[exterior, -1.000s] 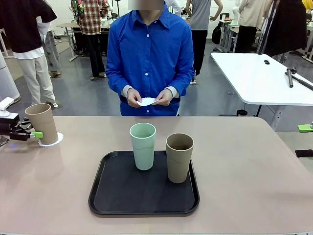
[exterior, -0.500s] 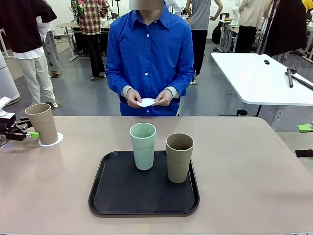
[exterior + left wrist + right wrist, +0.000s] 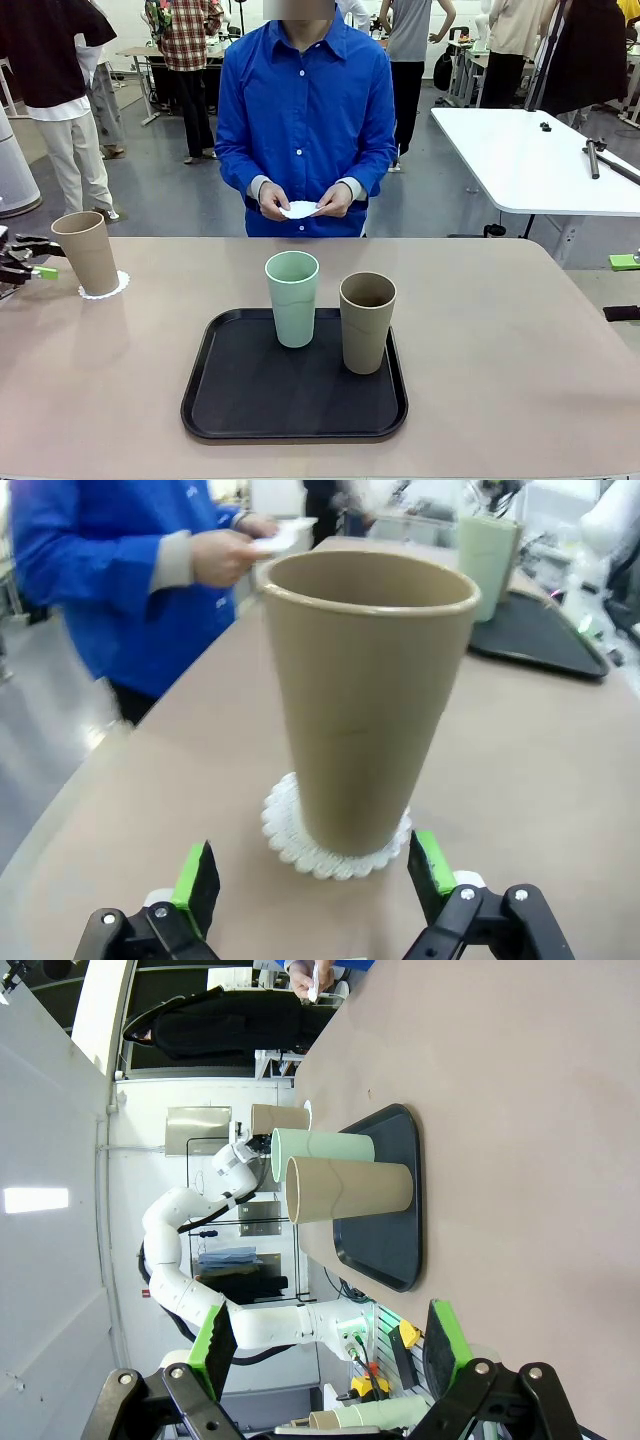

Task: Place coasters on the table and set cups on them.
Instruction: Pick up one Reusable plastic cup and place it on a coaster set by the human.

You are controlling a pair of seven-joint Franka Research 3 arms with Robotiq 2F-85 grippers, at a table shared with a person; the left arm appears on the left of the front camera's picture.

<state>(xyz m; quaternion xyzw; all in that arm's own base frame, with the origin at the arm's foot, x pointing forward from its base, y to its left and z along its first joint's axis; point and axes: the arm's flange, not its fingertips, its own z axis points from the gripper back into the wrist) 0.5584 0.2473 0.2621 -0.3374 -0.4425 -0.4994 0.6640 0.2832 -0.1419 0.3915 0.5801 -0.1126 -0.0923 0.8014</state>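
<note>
A tan cup [image 3: 88, 252] stands upright on a white scalloped coaster [image 3: 104, 287] at the far left of the table [image 3: 500, 380]. My left gripper [image 3: 30, 262] hangs open just left of it, clear of the cup. In the left wrist view the same cup [image 3: 365, 700] and coaster [image 3: 325, 848] sit just beyond the open left gripper [image 3: 314, 870]. A mint cup [image 3: 292, 298] and a second tan cup [image 3: 367, 322] stand on a black tray [image 3: 295, 395]. The person holds another coaster [image 3: 300, 209] in both hands. My right gripper [image 3: 330, 1345] is open and holds nothing.
The tray sits at the table's middle front. A white rectangular table [image 3: 530, 160] stands behind on the right. Several people stand farther back. The right gripper's fingers [image 3: 625, 262] peek in at the right edge of the front view.
My left gripper has drawn back to the left, away from the tan cup, which stays on its coaster. Nothing else has moved.
</note>
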